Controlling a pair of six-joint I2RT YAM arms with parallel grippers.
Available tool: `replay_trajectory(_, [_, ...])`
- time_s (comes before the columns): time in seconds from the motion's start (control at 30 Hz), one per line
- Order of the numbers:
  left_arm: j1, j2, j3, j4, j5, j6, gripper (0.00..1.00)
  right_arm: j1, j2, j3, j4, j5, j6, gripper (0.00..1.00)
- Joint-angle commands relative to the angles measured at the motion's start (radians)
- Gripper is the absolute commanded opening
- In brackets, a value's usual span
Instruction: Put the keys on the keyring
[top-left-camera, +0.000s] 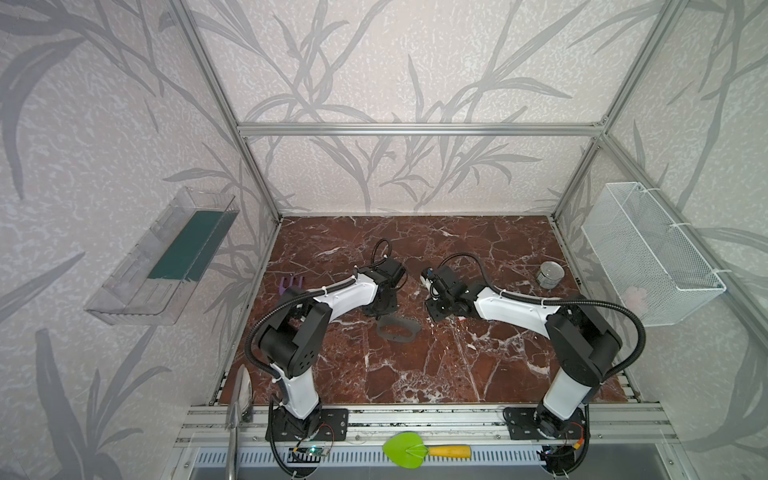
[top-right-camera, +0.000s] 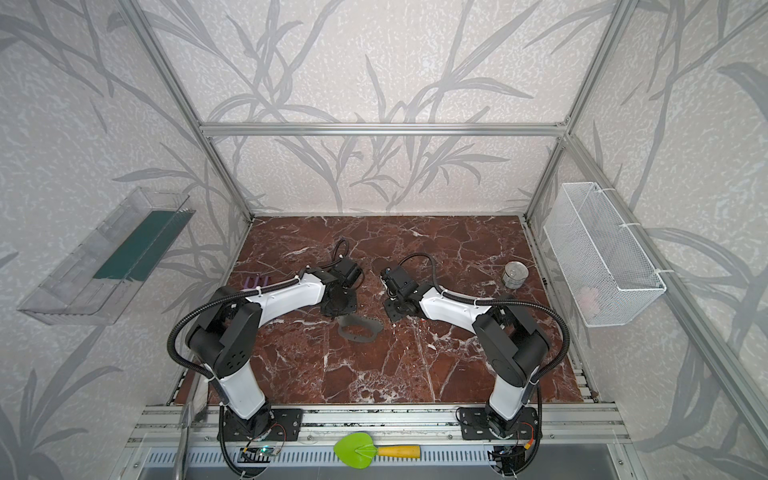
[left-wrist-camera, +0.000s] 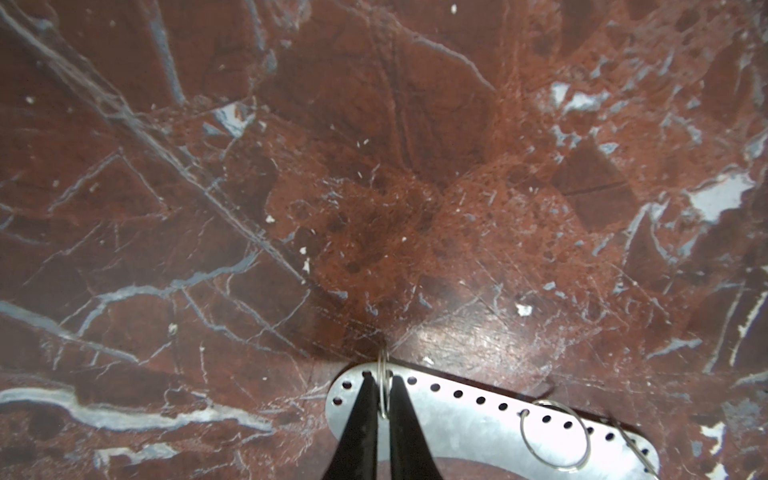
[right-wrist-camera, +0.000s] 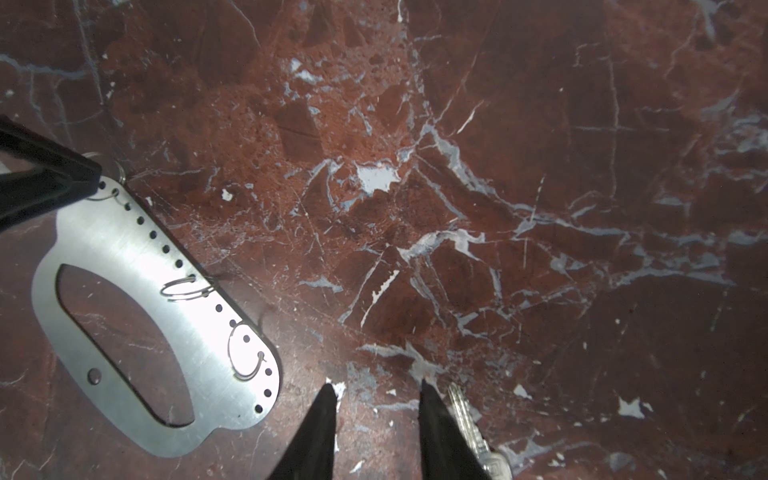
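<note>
The keyring (right-wrist-camera: 124, 249) is a flat silver D-shaped plate with a large oval opening and a row of holes, lying flat on the marble; it shows dark in both top views (top-left-camera: 401, 321) (top-right-camera: 365, 321). At its near end (left-wrist-camera: 457, 424) my left gripper (left-wrist-camera: 381, 380) is shut on a small wire ring (left-wrist-camera: 383, 399) that stands upright through a hole. My right gripper (right-wrist-camera: 376, 384) is open just off the plate's other end, with only marble between its fingers. A silver key (right-wrist-camera: 465, 415) lies on the marble just outside one finger, touching or nearly touching it.
Two more wire rings (right-wrist-camera: 187, 287) (right-wrist-camera: 247, 353) sit in the plate's holes. A metal can (top-left-camera: 550, 275) stands at the back right and a purple tool (top-left-camera: 291, 284) at the left. A mesh basket (top-left-camera: 652, 257) and a clear bin (top-left-camera: 166, 257) hang on the side walls. A green trowel (top-left-camera: 415, 451) lies on the front rail.
</note>
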Motion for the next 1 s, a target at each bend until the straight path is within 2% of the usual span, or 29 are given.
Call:
replay_trajectory(0.0, [-0.003,0.011,0.03,-0.029,-0.006,0.0,0.1,-0.005,-0.034,-0.009,-0.008,0.011,0.002,0.35])
replay_trajectory(0.27, [-0.004,-0.009,0.083,-0.079,0.018,0.02,0.06,-0.004,-0.091,-0.033,0.034,-0.044,-0.023,0.34])
replay_trajectory(0.5, [-0.003,-0.062,0.119,-0.056,0.101,0.076,0.0,-0.005,-0.137,-0.044,0.059,-0.081,-0.051,0.34])
replay_trajectory(0.7, [-0.004,-0.171,0.1,0.04,0.185,0.187,0.0,-0.005,-0.204,-0.044,0.079,-0.126,-0.083,0.34])
replay_trajectory(0.97, [-0.002,-0.372,0.087,0.184,0.286,0.395,0.0,-0.006,-0.38,-0.007,0.054,-0.211,-0.136,0.36])
